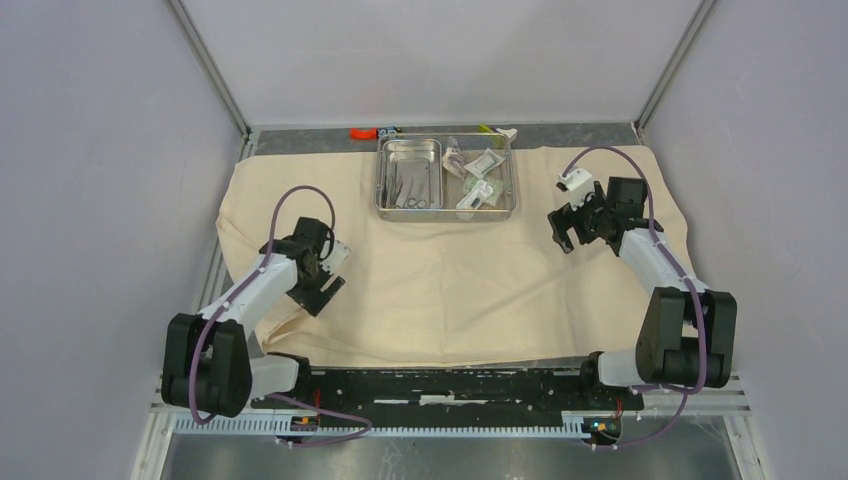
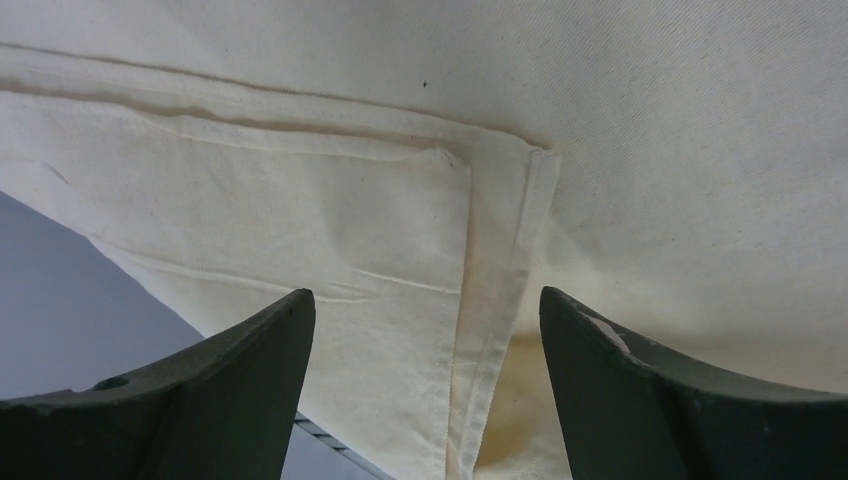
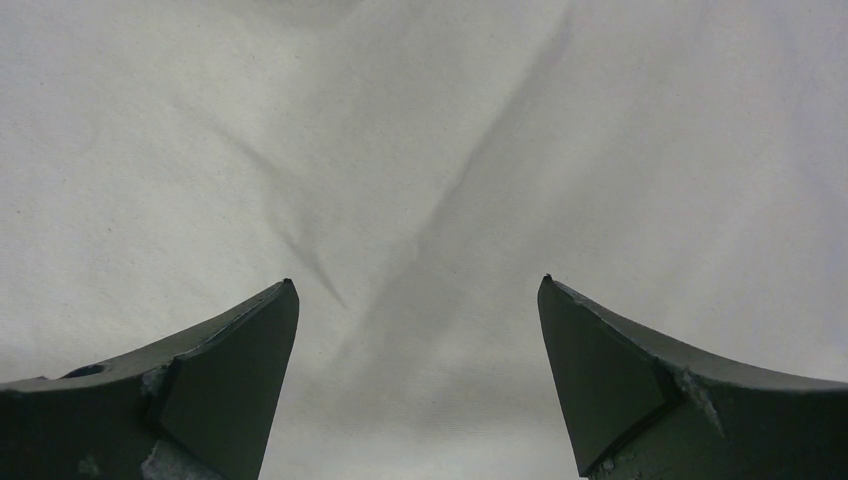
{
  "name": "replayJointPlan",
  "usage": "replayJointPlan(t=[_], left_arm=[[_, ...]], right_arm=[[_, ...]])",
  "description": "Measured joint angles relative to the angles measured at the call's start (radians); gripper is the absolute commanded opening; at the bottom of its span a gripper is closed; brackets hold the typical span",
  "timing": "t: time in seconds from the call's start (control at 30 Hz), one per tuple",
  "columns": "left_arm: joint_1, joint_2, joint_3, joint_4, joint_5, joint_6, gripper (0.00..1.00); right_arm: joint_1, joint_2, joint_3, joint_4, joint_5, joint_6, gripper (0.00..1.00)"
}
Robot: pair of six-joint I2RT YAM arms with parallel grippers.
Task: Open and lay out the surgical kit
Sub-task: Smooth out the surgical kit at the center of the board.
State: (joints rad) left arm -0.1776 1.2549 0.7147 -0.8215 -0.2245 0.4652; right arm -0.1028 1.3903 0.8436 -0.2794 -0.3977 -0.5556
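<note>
The beige cloth wrap lies spread open over the table. At its back centre stands the steel tray. A smaller inner tray on the tray's left side holds thin metal instruments. Small sealed packets lie on its right side. My left gripper is open, low over the cloth's front left part. In the left wrist view a folded-over hemmed corner lies between the open fingers. My right gripper hangs open over bare creased cloth, right of the tray, with nothing between its fingers.
Behind the tray, on the grey strip at the back wall, lie a small orange and black piece and a yellow-green and white object. Walls close in on the left, right and back. A black rail runs along the near edge.
</note>
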Motion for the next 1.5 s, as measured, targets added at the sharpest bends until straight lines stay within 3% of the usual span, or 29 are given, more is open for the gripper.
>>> replayJointPlan(t=[0.13,0.23,0.57,1.13,1.17,1.27,1.3,1.37,1.5], left_arm=[[-0.003,0.003,-0.028,-0.001,-0.057,0.001,0.81],[-0.003,0.011,-0.048,-0.005,-0.092,0.002,0.68],[0.004,-0.015,-0.053,-0.020,-0.191,0.016,0.03],[0.239,-0.425,-0.140,-0.174,-0.481,0.055,0.02],[0.245,-0.442,-0.156,-0.177,-0.504,0.056,0.04],[0.275,-0.475,-0.209,-0.181,-0.556,0.058,0.33],[0.288,-0.483,-0.227,-0.183,-0.570,0.060,0.48],[0.309,-0.497,-0.259,-0.191,-0.600,0.071,0.69],[0.340,-0.521,-0.286,-0.208,-0.644,0.093,0.95]], right_arm=[[-0.004,0.000,-0.002,0.000,-0.013,-0.001,0.97],[-0.005,0.000,-0.002,0.000,-0.017,-0.004,0.97],[-0.020,0.000,-0.002,-0.007,-0.029,-0.011,0.96],[-0.025,0.000,0.052,-0.080,-0.096,-0.010,0.96],[-0.024,0.000,0.057,-0.082,-0.100,-0.011,0.96],[-0.023,0.000,0.069,-0.092,-0.103,-0.013,0.96],[-0.021,0.000,0.074,-0.098,-0.104,-0.016,0.96],[-0.017,0.000,0.080,-0.104,-0.107,-0.024,0.96],[-0.015,0.000,0.089,-0.107,-0.107,-0.042,0.96]])
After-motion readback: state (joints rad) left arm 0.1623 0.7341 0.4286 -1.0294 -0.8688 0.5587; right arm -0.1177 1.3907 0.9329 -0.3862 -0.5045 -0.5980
